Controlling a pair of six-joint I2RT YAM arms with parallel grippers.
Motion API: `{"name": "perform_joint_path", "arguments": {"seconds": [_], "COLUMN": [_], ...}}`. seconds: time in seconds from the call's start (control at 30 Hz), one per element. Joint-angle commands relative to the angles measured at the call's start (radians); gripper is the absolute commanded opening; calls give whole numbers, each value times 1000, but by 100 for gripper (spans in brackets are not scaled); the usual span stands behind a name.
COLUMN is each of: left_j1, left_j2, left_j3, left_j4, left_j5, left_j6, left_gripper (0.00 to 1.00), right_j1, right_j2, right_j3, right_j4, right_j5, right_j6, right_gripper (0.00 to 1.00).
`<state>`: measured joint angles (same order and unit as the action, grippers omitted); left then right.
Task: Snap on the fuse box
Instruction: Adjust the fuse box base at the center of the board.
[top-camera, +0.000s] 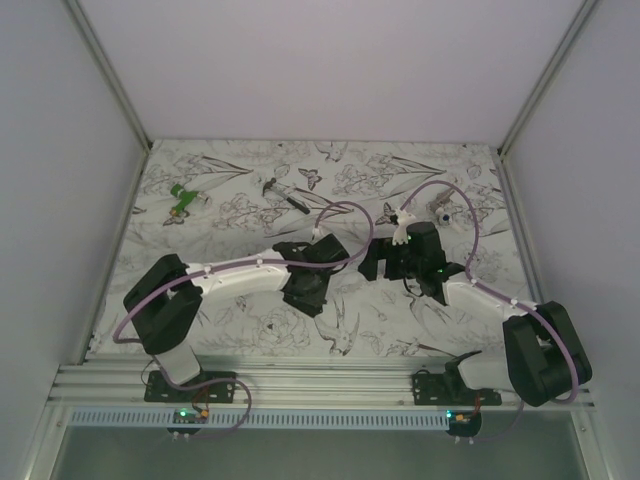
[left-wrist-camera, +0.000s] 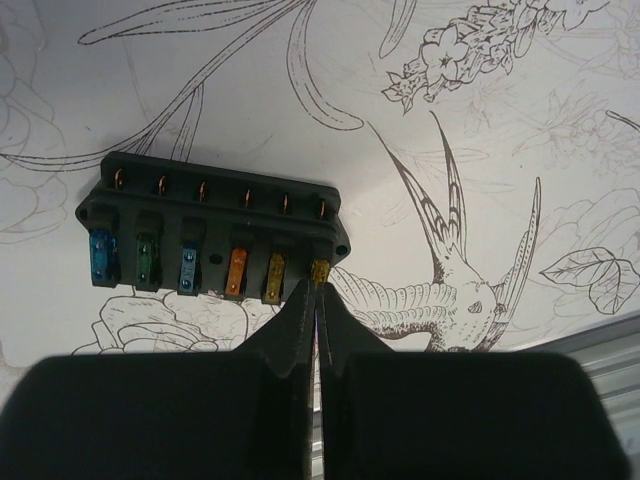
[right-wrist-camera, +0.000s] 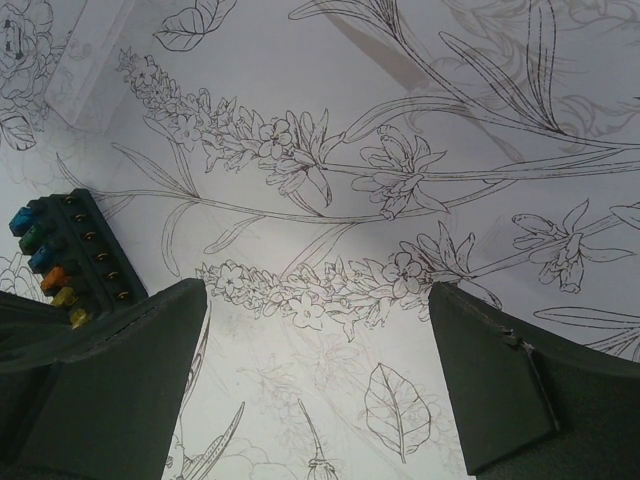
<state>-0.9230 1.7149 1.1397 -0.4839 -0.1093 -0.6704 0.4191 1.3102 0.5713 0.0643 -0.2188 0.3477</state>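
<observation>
Fuse box (left-wrist-camera: 215, 235) lies on bench (top-camera: 250, 330), about mid-bench, slightly left of centre, under the left gripper. Left gripper (left-wrist-camera: 318, 288) comes in from left edge side, tips touching one end of box. Right gripper (right-wrist-camera: 318, 292) comes from right edge side; box lies outside its fingers, just beside one. Small piece (top-camera: 185, 200) toward far left corner. Hammer-like tool (top-camera: 285, 195) right of it, near far edge. Both well apart from box, behind it.

White arm links (top-camera: 240, 276), black joints (top-camera: 160, 310), lilac cables (top-camera: 346, 204), black wedge-shaped end effector fingers (left-wrist-camera: 290, 335)
</observation>
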Motion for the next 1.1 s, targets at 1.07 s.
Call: {"name": "perform_joint_path", "arguments": {"seconds": [1.07], "left_j1": [-15], "left_j2": [-43], "left_j3": [115], "left_j4": [-102], "left_j5": [-106], "left_j6": [196], "left_gripper": [11], "right_j1": [-14], "right_j2": [-54], "right_j3": [-24], "right_j4": [80], "right_j5": [-53], "right_j6": [-4], "right_gripper": [100]}}
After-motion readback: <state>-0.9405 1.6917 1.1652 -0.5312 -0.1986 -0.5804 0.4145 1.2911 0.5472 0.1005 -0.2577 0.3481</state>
